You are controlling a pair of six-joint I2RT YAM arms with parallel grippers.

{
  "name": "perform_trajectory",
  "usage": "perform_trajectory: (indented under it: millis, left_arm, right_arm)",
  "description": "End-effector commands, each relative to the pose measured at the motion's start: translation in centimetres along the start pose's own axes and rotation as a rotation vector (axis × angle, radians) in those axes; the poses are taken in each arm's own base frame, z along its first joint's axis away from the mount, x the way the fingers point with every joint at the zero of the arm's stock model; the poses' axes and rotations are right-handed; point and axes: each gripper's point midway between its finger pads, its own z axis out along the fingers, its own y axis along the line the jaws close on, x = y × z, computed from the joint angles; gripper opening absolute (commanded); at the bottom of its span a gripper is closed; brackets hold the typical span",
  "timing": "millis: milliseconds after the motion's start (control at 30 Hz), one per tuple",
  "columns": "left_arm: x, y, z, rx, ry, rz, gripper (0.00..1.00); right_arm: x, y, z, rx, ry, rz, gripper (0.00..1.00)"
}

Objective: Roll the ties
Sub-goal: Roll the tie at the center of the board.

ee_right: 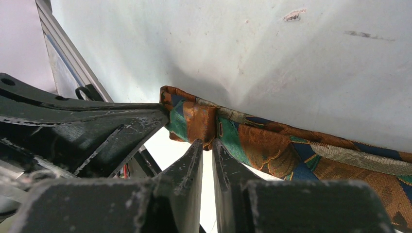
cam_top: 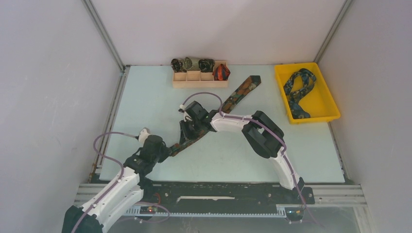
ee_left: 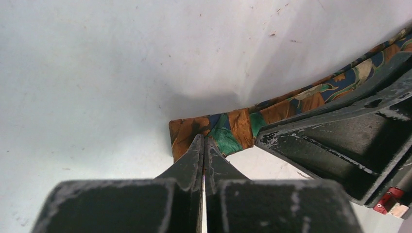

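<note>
Pale mat (cam_top: 145,97), white walls (cam_top: 218,29) close, your left gripper (ee_left: 204,141) and right gripper (ee_right: 208,144) both pinching the tie (cam_top: 243,91) end, open mat rightward.

Woven cloth on the brown-orange-green tie (ee_right: 272,145), faint silky sheen, fine ribbing. tabletop (ee_left: 97,73): matt, smooth, lightly specked. left claw (ee_left: 204,145) and right claw (ee_right: 206,148): matt black plastic, edges scuffed whitish. yellow tray (cam_top: 323,92): smooth plastic. divided box (cam_top: 199,84): bare pale wood.
</note>
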Motion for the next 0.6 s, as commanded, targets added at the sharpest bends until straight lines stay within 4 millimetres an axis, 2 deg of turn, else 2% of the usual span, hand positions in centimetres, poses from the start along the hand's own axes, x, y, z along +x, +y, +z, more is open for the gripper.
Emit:
perform_trajectory:
  millis: [0,233,400,567]
  left_arm:
    - [0.7,-0.2,0.5,0.019,0.024,0.035,0.0]
    - [1.7,0.7,0.9,0.004,0.053,0.024,0.0]
    - [2.2,1.2,1.1,-0.002,0.06,0.013,0.0]
    - [2.2,1.2,1.1,0.005,0.061,0.008,0.0]
  right_arm:
    - [-1.5,1.0,-0.7,-0.007,-0.037,-0.029,0.15]
    - [-2.5,3.4,-2.5,-0.048,-0.088,-0.056,0.15]
    - [-2.0,4.0,-1.2,-0.065,-0.054,-0.056,0.15]
    - [-1.3,3.5,0.4,-0.056,-0.025,-0.052,0.14]
